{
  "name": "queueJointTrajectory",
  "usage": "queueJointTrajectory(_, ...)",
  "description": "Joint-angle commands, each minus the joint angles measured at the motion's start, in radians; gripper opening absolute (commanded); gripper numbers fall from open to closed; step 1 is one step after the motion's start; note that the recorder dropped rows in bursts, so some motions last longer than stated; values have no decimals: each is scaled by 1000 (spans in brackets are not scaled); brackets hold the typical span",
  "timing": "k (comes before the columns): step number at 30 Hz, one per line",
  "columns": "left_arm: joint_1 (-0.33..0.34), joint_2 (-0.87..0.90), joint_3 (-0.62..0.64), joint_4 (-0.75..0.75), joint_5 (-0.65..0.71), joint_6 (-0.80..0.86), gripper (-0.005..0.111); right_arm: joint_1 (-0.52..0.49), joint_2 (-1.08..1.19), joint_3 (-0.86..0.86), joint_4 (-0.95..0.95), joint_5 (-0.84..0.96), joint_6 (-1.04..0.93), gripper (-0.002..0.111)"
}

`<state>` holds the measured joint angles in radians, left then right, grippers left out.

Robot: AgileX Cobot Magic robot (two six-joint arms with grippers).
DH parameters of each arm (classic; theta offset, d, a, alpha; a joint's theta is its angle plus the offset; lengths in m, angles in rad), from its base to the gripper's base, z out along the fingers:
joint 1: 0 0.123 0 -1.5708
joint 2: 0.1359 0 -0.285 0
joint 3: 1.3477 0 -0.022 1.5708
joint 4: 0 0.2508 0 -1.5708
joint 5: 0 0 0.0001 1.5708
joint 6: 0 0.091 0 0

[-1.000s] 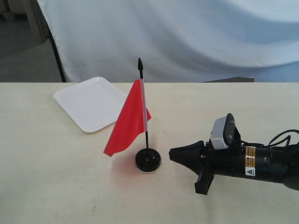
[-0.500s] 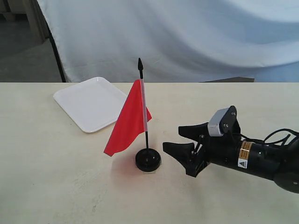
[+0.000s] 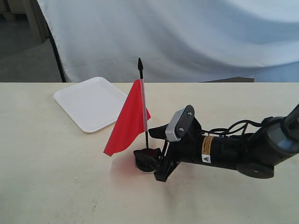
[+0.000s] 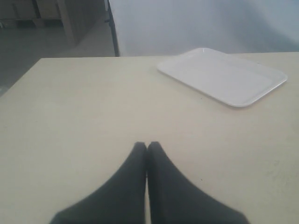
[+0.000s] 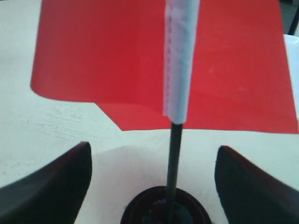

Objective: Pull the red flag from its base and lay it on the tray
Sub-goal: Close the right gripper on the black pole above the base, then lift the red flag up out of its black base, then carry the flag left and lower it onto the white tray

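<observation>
The red flag (image 3: 129, 122) stands upright on its thin black pole, plugged into the small round black base (image 3: 145, 166) mid-table. My right gripper (image 3: 151, 142) is open and lies low at the base, one finger on each side of the pole and apart from it. Its wrist view shows the flag (image 5: 93, 56), the white hem (image 5: 179, 60), the pole (image 5: 174, 154) and the base (image 5: 163, 210) between the spread jaws of the gripper (image 5: 154, 147). The white tray (image 3: 91, 103) lies behind and left of the flag. My left gripper (image 4: 146, 145) is shut and empty over bare table, the tray (image 4: 224, 77) ahead of it.
A white cloth backdrop (image 3: 177, 37) hangs behind the table's far edge. A dark stand leg (image 3: 57, 58) rises behind the table's left rear. The right arm's cable (image 3: 233, 127) loops over the table on the right.
The right gripper has opened and slid left along the table, from a hand's width right of the base to straddling the pole. Flag and base have not moved.
</observation>
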<state>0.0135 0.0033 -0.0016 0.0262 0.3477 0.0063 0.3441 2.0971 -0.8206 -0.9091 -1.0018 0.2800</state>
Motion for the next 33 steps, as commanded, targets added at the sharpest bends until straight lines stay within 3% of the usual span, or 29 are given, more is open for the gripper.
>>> queueJointTrajectory(1, -2, -3, 2, 3, -5, -6, 0, 8, 67, -74, 11, 20, 26, 69)
queueJointTrajectory(5, -2, -3, 2, 3, -5, -6, 0, 8, 98, -102, 1, 4, 33, 65)
queueJointTrajectory(8, -2, -3, 2, 3, -5, -6, 0, 8, 101, -102, -1, -19, 27, 51)
queueJointTrajectory(9, -2, -3, 2, 3, -5, -6, 0, 8, 101, -102, -1, -30, 22, 43)
queueJointTrajectory(12, -2, -3, 2, 3, -5, -6, 0, 8, 101, -102, -31, -63, 12, 0)
queueJointTrajectory(18, -2, -3, 2, 3, -5, -6, 0, 6, 67, -102, -79, -113, 51, -1)
queueJointTrajectory(24, -2, -3, 2, 3, -5, -6, 0, 6, -58, -107, -85, 18, 209, -1)
queueJointTrajectory(28, -2, -3, 2, 3, -5, -6, 0, 33, -131, -195, -103, 279, 406, -1)
queueJointTrajectory(33, -2, -3, 2, 3, -5, -6, 0, 130, -114, -407, -345, 657, 747, -1)
